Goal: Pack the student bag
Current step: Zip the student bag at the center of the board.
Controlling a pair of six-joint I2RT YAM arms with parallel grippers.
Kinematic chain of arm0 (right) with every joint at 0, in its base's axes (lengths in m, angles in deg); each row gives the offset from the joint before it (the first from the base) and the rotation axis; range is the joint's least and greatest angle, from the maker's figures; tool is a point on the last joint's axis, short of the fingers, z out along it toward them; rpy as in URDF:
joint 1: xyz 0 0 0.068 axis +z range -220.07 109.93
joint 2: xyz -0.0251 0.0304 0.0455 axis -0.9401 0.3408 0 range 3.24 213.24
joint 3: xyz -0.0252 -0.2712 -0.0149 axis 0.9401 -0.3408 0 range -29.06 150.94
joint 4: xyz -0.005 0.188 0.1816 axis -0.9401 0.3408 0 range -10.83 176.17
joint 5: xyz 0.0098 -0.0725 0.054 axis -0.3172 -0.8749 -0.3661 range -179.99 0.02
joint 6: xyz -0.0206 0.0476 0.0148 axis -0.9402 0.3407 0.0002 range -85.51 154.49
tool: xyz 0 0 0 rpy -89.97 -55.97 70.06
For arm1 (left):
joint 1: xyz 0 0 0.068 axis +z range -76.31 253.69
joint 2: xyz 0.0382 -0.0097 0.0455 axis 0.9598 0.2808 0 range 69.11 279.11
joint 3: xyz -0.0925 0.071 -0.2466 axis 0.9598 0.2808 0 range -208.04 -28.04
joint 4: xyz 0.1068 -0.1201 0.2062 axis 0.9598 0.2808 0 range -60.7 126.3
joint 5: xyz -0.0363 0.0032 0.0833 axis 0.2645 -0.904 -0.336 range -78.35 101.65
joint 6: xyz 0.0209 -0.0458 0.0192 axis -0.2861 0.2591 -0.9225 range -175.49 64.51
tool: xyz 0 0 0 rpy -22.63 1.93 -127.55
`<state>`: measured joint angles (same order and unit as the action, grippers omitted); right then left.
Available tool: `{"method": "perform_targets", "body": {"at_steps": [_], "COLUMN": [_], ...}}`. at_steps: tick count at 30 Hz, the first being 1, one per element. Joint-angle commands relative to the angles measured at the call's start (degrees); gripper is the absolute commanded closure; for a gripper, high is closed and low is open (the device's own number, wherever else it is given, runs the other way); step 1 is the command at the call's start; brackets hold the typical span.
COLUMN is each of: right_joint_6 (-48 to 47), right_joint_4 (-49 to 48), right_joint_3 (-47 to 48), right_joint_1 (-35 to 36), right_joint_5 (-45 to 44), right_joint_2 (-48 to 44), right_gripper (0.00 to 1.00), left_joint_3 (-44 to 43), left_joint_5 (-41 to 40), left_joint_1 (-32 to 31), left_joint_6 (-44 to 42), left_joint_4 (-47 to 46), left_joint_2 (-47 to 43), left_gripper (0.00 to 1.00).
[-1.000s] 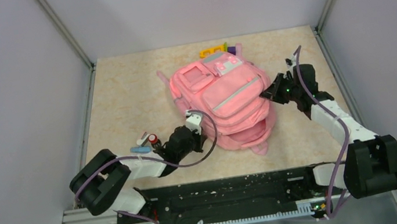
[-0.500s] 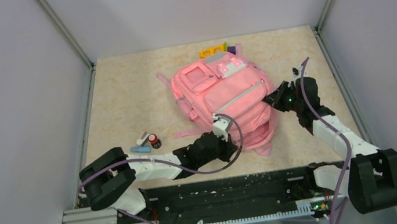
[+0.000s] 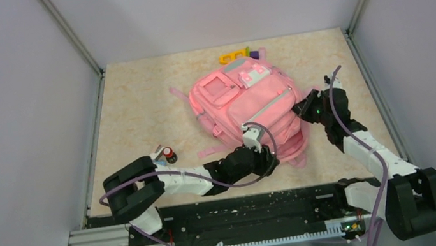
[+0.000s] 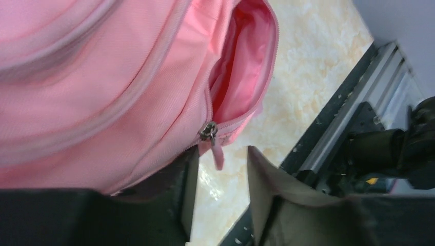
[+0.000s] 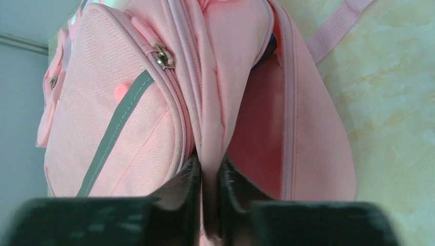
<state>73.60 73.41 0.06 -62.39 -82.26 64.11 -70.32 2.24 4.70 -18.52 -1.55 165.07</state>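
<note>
as it lies unzipped, the student bag (image 3: 245, 103) gapes

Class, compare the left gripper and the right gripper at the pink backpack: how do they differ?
The left gripper stands open, gripping nothing; the right gripper pinches a fold of the student bag. The left gripper sits at the bag's near edge, around a zip pull; the right gripper is at its right side. Both are dark and two-fingered.
</note>
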Motion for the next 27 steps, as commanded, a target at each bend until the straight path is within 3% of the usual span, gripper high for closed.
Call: {"method": "perform_targets", "body": {"at_steps": [1, 3, 5, 9, 16, 23, 27], "right_joint_6": [-2.88, -4.67, -6.21, -9.80, -11.58, -12.69, -12.87], "right_joint_4": [-0.51, 2.26, 5.27, 11.89, 18.36, 21.52, 22.34], "right_joint_3": [3.31, 4.32, 5.21, 6.27, 7.08, 9.42, 9.27], "right_joint_1": [0.39, 0.39, 0.32, 0.43, 0.48, 0.99, 3.14], "right_joint_5": [-4.93, -4.87, -5.02, -4.48, -12.66, -8.07, -6.45], "right_joint_2": [-3.85, -5.26, -6.97, -10.83, -17.44, -17.60, -17.01], "right_gripper": [0.76, 0.49, 0.29, 0.12, 0.07, 0.07, 0.09], "left_joint_3": [4.67, 6.97, 8.64, 11.00, 18.05, 19.30, 18.53], "left_joint_5": [-5.43, -7.78, -8.66, -5.69, 1.61, 3.28, 2.97], "left_joint_1": [0.39, 0.79, 1.32, 3.93, 12.69, 15.57, 16.87], "left_joint_6": [3.19, 6.24, 7.87, 9.76, 16.89, 19.17, 20.12], "left_joint_4": [-1.30, 3.98, 9.01, 15.31, 6.05, -4.44, -5.24], "left_joint_2": [-9.03, -12.78, -16.32, -21.92, -28.63, -25.87, -22.83], "left_gripper": [0.42, 0.32, 0.29, 0.27, 0.23, 0.22, 0.22]}}
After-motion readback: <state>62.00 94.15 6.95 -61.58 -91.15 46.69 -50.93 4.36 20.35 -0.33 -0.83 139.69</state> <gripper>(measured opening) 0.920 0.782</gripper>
